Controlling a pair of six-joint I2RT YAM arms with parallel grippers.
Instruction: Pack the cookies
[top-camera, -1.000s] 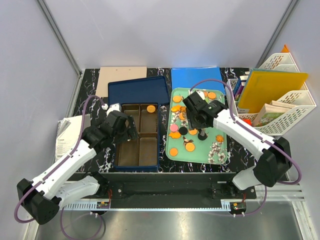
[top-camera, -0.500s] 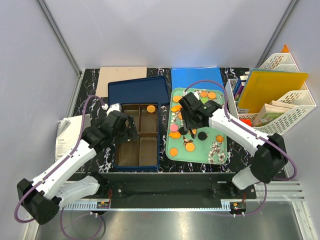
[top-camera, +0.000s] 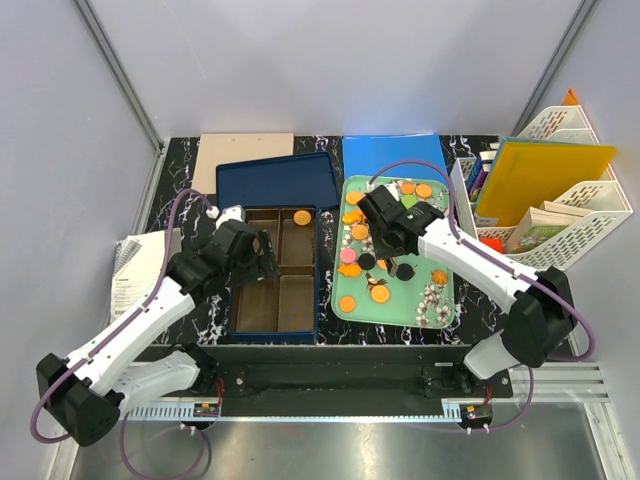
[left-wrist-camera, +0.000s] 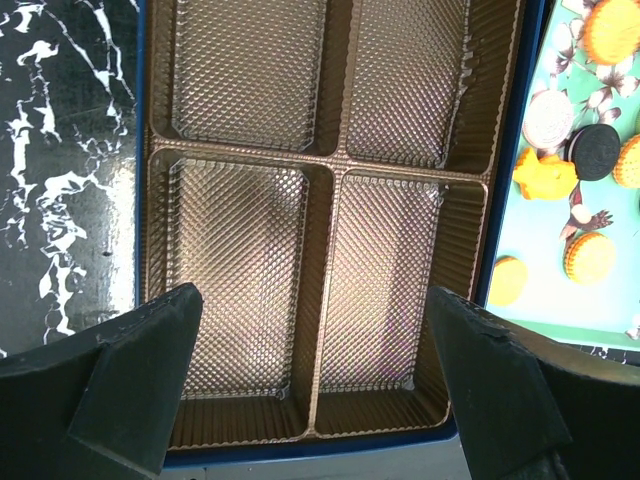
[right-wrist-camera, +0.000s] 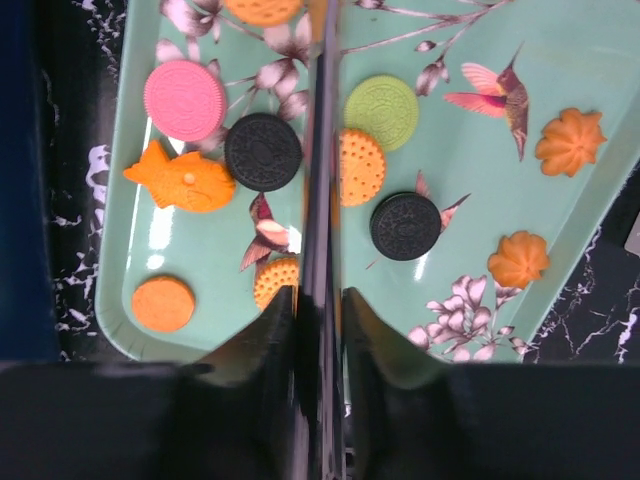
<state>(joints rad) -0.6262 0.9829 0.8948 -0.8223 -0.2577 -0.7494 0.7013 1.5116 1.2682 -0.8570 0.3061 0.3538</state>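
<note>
top external: right arm (top-camera: 470, 255) hides cookies (top-camera: 347, 303); racks (top-camera: 575, 250) beside tray (top-camera: 405, 300)

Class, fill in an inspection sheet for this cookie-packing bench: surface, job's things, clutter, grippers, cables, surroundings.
Surface: black marbled table, largely covered.
Job's things: blue box with one orange cookie in its far right compartment; other cookies on the mint-green tray; lid behind the box.
Clutter: file racks, yellow folder, blue folder, tan board, papers.
Grippers: left gripper open above the box; right gripper low over the tray, grip unclear.
Cables: purple cable along each arm.
Surroundings: grey walls; steel sheet in front.
</note>
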